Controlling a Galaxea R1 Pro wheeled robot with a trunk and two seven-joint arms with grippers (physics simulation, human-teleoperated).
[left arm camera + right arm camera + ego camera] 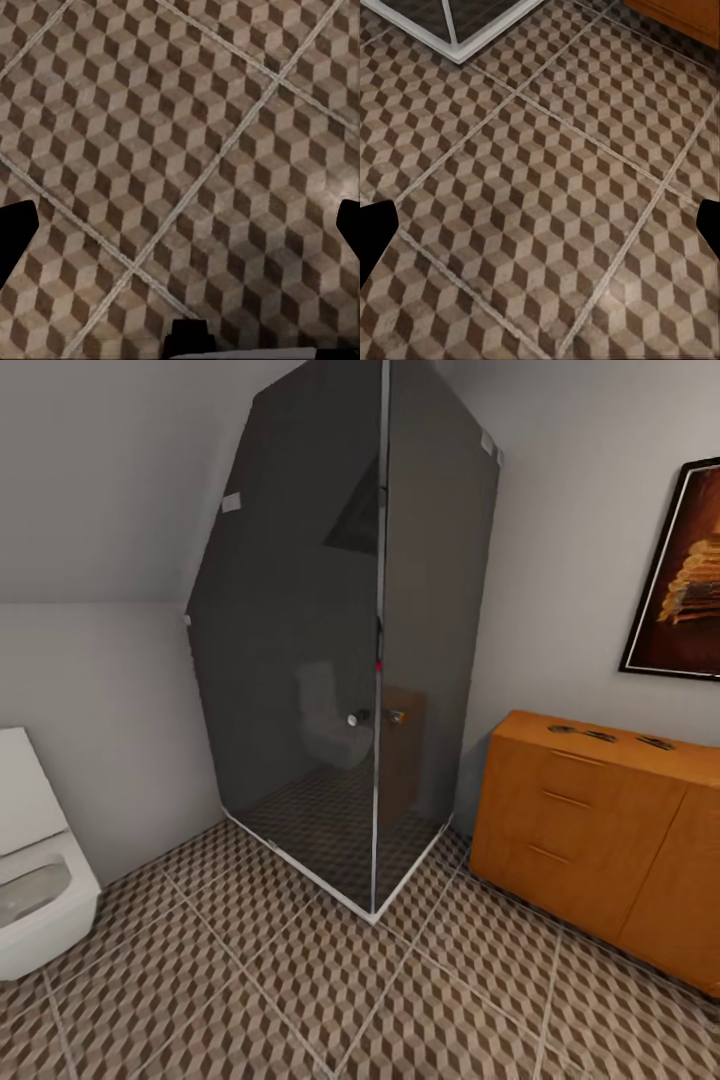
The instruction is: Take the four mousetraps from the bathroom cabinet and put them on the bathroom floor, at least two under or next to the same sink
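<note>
Both sets of jaws hang wide apart over the floor (180, 150), far from the small, flat, light mousetraps (600, 737) on the cabinet (590, 830); pinch each by its thin wooden edges.

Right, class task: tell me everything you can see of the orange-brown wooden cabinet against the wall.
The cabinet is low and wide, of orange-brown wood with a flat top. Its front shows three drawer fronts stacked, each with a slim wooden bar handle, and a plain panel beside them. All are shut. It stands upright on the cube-patterned floor, its back to the grey wall, under a framed picture and beside the dark glass shower. Small flat things lie on its top, too small to identify.
</note>
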